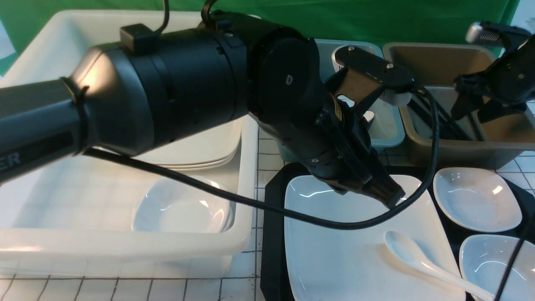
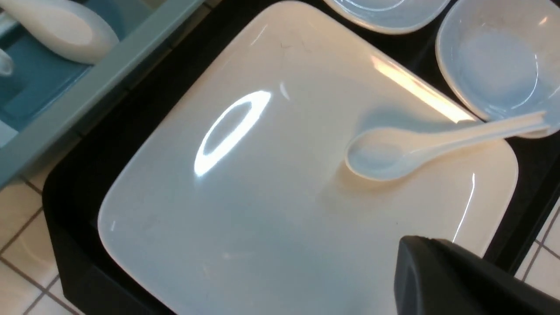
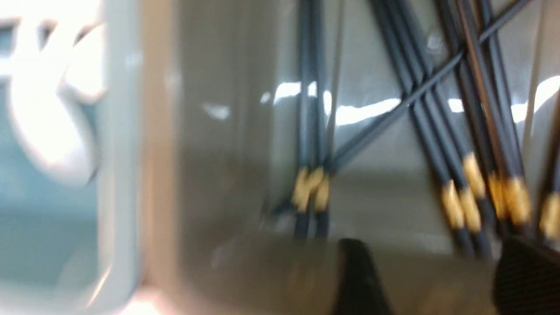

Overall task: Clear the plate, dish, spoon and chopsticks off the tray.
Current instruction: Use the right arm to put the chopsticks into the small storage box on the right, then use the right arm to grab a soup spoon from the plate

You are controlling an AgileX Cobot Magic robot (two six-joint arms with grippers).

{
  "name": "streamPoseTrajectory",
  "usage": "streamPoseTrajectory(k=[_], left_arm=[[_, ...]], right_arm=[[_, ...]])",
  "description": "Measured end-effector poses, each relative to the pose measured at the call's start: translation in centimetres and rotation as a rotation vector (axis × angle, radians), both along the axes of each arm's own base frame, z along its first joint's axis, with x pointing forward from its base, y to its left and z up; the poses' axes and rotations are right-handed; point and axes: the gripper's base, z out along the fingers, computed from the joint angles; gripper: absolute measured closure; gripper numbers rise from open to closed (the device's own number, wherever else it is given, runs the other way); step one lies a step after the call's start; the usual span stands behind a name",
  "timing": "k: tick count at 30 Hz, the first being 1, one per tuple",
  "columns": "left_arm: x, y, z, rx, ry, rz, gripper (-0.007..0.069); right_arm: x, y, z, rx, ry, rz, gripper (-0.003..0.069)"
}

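White, glossy – the deep-bowled soup spoon [image 1: 426, 266] is laid on the large square white plate [image 1: 334, 251] in the black tray [image 1: 273, 234]; probably light and slick, it is best pinched by its handle. The right fingers [image 3: 356, 284] are held wide, empty; the left fingers [image 1: 386, 193] are fully shut on nothing.

Where your things lie
You have the spoon [image 1: 411, 255] on the plate [image 1: 334, 251], plate on the tray [image 1: 271, 217], tub [image 1: 125, 251] left, chopsticks [image 3: 308, 131] in the bin [image 1: 451, 152] behind.

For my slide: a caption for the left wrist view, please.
White spoon lies on the square plate on the black tray, handle toward a small bowl.
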Motion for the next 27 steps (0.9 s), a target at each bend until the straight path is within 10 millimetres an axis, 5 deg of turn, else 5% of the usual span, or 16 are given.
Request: streamPoseTrajectory(k=[1, 2, 4, 6, 12, 18, 27], left_arm=[[0.0, 0.0, 0.0, 0.003, 0.001, -0.001, 0.0625], [-0.2, 0.2, 0.4, 0.0, -0.003, -0.002, 0.0625], [-0.6, 0.6, 1.3, -0.01, -0.013, -0.004, 0.0625], [-1.0, 1.1, 2.1, -0.015, -0.02, -0.005, 0.0625], [-2.3, 2.0, 3.5, 0.006, -0.007, -0.046, 0.0625], [-4.1, -0.8, 2.0, -0.001, 0.026, -0.212, 0.0625], [-4.2, -3.3, -0.5, -0.001, 0.007, -0.331, 0.0625]], right_arm=[[-0.2, 0.0, 0.3, 0.0, 0.006, 0.006, 0.0321], [-2.0, 0.5, 3.0, -0.008, -0.023, 0.038, 0.0442], [-4.1, 1.2, 5.4, -0.016, -0.062, 0.071, 0.0576], [-6.7, 2.4, 7.3, -0.025, -0.091, 0.117, 0.0621], [-15.6, 5.6, 7.1, -0.018, -0.043, 0.244, 0.0614], [-22.4, 5.6, 5.1, -0.038, -0.095, 0.281, 0.0599], [-24.6, 5.4, 3.6, -0.044, 0.01, 0.319, 0.0566]])
